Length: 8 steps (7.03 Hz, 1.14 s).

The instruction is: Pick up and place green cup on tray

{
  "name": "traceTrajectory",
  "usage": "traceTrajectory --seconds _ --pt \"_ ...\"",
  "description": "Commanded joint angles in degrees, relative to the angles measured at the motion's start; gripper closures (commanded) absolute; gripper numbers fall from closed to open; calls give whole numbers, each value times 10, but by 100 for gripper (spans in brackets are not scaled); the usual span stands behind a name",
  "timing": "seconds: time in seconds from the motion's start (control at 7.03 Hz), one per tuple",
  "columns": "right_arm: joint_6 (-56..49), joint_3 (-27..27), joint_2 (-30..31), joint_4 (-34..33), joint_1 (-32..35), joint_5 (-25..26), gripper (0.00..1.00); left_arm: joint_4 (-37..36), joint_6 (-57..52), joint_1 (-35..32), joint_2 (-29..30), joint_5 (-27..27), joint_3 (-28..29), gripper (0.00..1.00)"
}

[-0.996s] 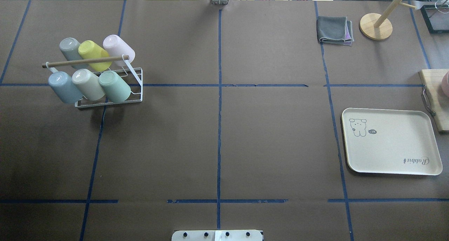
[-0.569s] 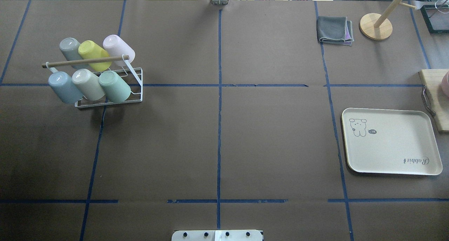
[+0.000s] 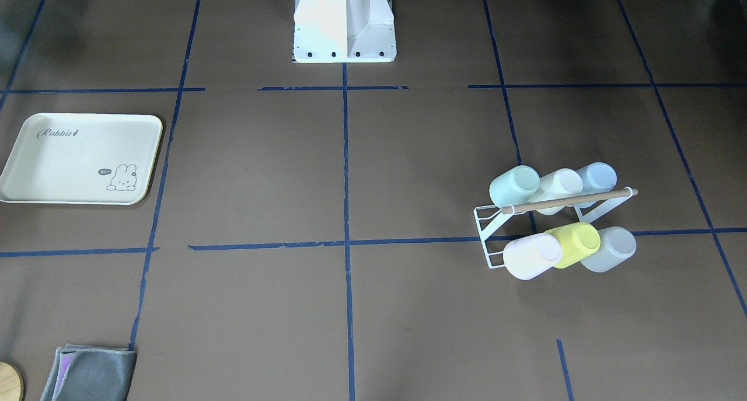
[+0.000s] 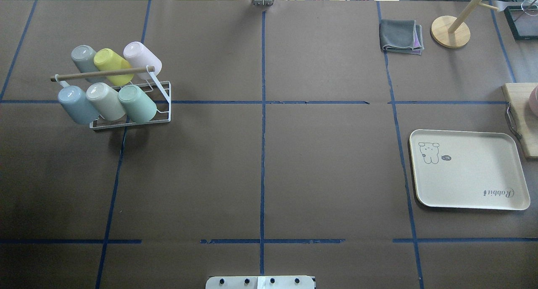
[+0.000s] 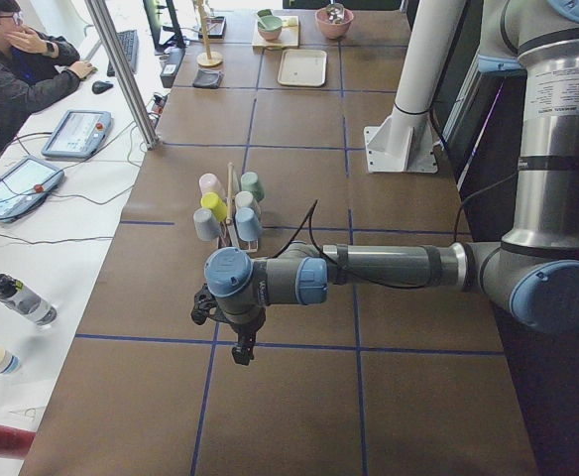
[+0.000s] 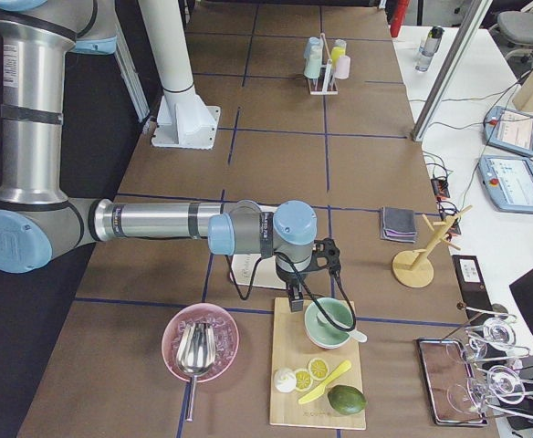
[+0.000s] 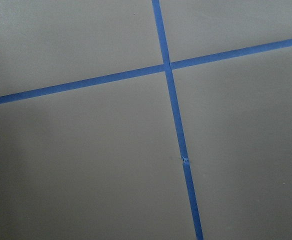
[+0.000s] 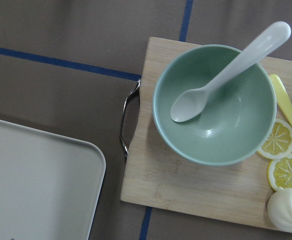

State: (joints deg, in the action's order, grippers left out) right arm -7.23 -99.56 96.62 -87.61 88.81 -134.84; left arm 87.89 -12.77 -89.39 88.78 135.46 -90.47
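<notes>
The pale mint-green cup [image 4: 136, 103] rests tilted, bottom up, on a white wire rack [image 4: 163, 112] at the table's left, in the row nearer the robot's base. It also shows in the front view [image 3: 513, 185] and the left side view [image 5: 253, 185]. The cream tray [image 4: 468, 169] lies bare at the right, and its corner [image 8: 36, 185] shows in the right wrist view. My left gripper [image 5: 240, 349] hangs over bare table short of the rack. My right gripper [image 6: 296, 299] hovers between tray and cutting board. I cannot tell whether either is open or shut.
Grey, yellow, pink, blue and cream cups share the rack under a wooden bar [image 4: 103, 73]. A cutting board [image 8: 196, 190] with a green bowl [image 8: 213, 107], spoon and lemon slices lies beside the tray. A folded cloth [image 4: 400, 36] and wooden stand [image 4: 450, 31] sit far right.
</notes>
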Motion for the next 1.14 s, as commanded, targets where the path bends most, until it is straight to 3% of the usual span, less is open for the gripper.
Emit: traceTrajectory --seconds 0.0,0.43,0.57,1.0 --pt "43 -2 1 27 -41 -19 0 0 0 1 -1 2 0 0" --pt "325 2 48 266 -133 -15 0 0 0 1 -2 3 0 0" --pt "383 4 68 310 -165 4 1 0 1 1 -2 4 0 0" --pt "444 63 88 431 -214 35 4 1 1 2 -2 4 3 0"
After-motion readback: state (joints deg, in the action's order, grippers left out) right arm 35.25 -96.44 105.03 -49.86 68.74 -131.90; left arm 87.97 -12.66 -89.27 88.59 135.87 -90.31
